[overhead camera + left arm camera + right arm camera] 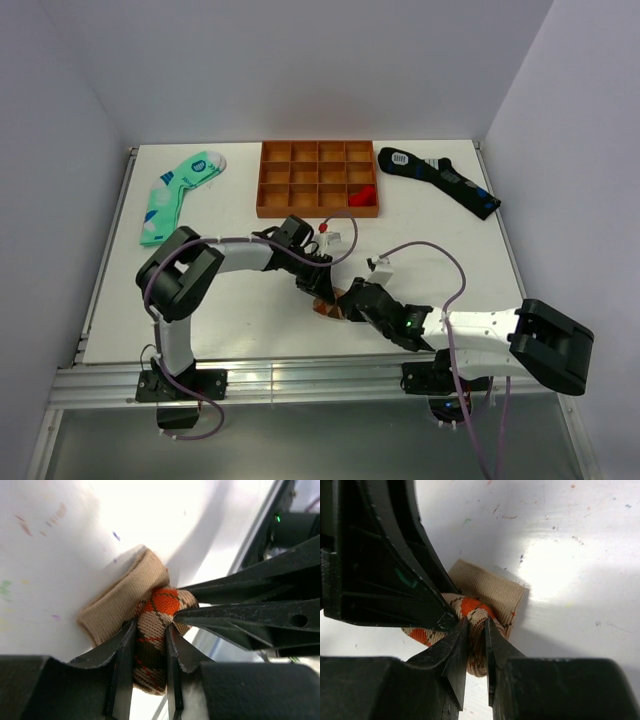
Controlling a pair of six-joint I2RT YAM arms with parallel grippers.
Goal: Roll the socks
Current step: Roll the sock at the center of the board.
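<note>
The tan-brown argyle sock (328,305) lies bunched into a roll on the table near the front middle, mostly hidden by both grippers. In the left wrist view the sock (150,630) shows an orange diamond and its plain tan cuff lying flat behind. My left gripper (151,630) is shut on the rolled part. In the right wrist view the sock (492,592) shows the same roll and cuff. My right gripper (476,625) is shut on the roll from the other side. The two grippers meet tip to tip (335,295).
An orange compartment tray (318,180) stands at the back middle with a red item in one cell. A mint-green sock (178,195) lies at the back left, a black sock (440,180) at the back right.
</note>
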